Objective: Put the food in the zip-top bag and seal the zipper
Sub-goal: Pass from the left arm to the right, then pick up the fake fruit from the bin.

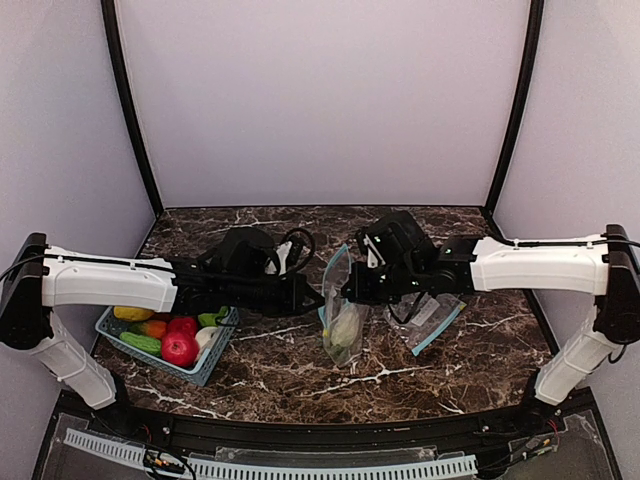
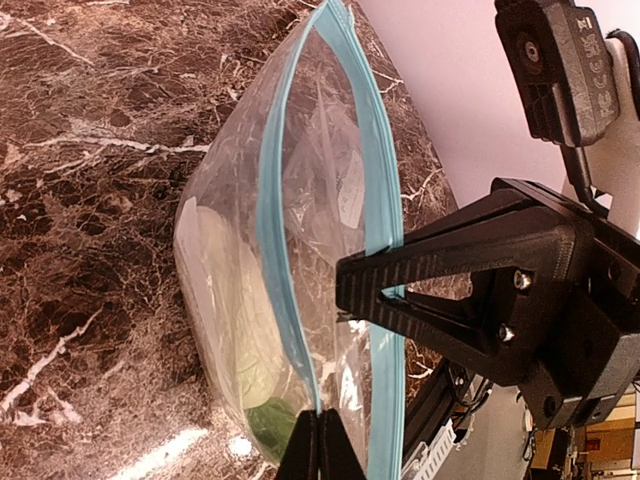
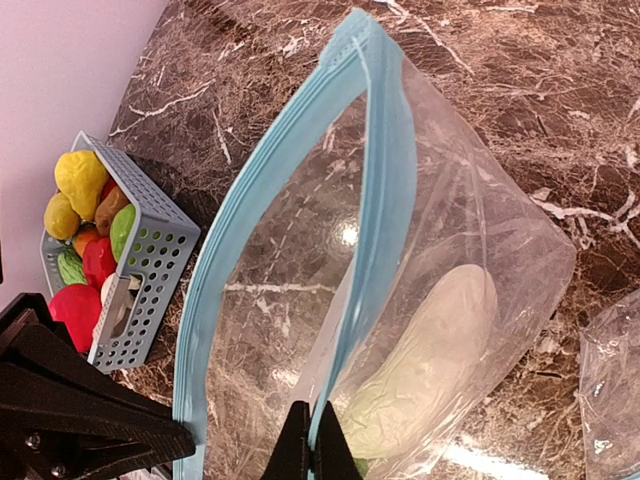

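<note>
Bag (image 1: 345, 318) stands on bench (image 1: 280, 370), middle of top view, mouth up. Blue zipper rims apart, not sealed. left fingers (image 2: 320, 450) together, pinching one rim. right fingers (image 3: 310, 445) together, pinching other rim. Mouth pulled wide between them. cream-white food (image 3: 440, 350) lies inside, green piece (image 2: 270, 425) under it. More food (image 1: 180, 348) sits in basket (image 3: 150, 270), lower left of top view. Step looks like filling. Next move, I think: one arm lets go, fetches piece, drops it in without bag flopping.

Lab test booth; plain pale walls (image 1: 320, 100); black frame posts (image 1: 130, 110); marble-look tabletop (image 1: 280, 370).
</note>
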`<action>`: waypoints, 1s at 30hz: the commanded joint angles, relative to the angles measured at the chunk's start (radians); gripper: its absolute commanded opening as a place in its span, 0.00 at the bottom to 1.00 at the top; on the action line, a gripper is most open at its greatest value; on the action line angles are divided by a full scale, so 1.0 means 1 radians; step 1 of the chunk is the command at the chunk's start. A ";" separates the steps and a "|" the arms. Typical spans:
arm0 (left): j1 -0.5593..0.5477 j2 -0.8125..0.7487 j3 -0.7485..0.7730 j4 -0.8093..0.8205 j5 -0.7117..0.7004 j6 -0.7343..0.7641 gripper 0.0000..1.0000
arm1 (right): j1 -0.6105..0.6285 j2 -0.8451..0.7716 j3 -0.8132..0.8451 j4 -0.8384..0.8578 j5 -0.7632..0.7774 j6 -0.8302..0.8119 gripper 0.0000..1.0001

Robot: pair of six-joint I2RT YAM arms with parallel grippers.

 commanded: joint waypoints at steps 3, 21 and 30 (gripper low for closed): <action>-0.003 -0.020 -0.015 -0.088 -0.071 -0.013 0.01 | -0.005 -0.039 -0.005 0.020 0.000 -0.005 0.00; -0.002 -0.154 0.032 -0.226 -0.102 0.099 0.63 | -0.005 -0.094 -0.050 0.042 0.000 0.007 0.00; 0.097 -0.353 0.015 -0.488 -0.194 0.143 0.81 | -0.005 -0.078 -0.042 0.045 -0.007 -0.003 0.00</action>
